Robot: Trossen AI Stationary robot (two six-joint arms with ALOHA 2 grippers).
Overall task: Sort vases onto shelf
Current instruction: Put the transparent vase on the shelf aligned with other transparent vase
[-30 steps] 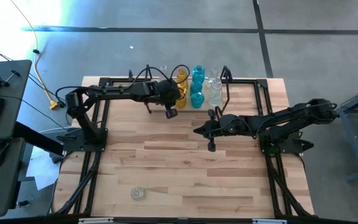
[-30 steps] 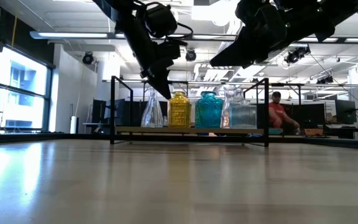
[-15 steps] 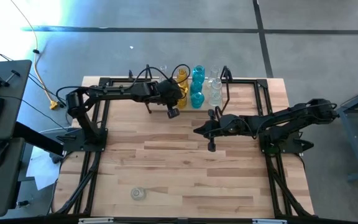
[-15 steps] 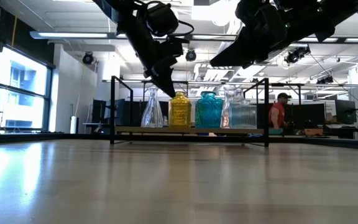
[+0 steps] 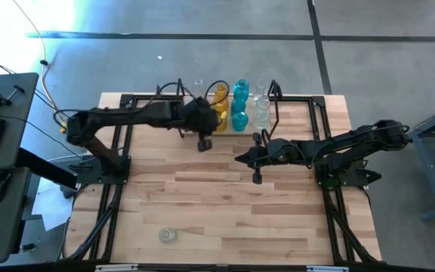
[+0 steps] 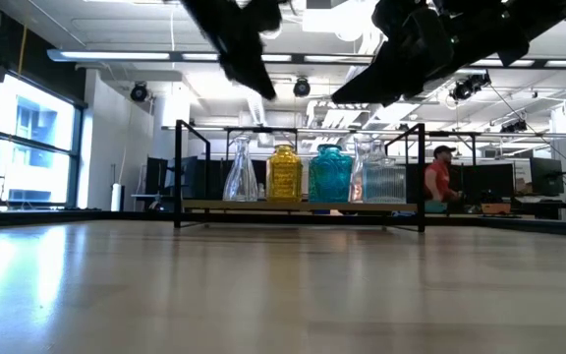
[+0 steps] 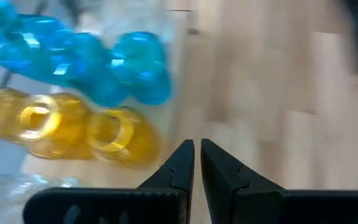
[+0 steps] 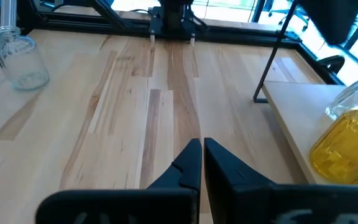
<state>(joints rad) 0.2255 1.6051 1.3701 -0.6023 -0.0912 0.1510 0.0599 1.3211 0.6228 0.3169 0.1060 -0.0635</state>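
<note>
Lone clear jar [image 5: 169, 236] sits near the table's [image 5: 225, 204] front edge, right hand [image 5: 257, 178] clenched empty mid-table, left hand [image 5: 202, 145] pinched shut and empty just in front of the shelf [image 5: 278, 113], vases [image 5: 239, 107] (amber, teal, clear) lined up on it at the far edge.

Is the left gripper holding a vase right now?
No, the left gripper is shut on nothing, with the yellow vases standing apart from it on the shelf.
</note>
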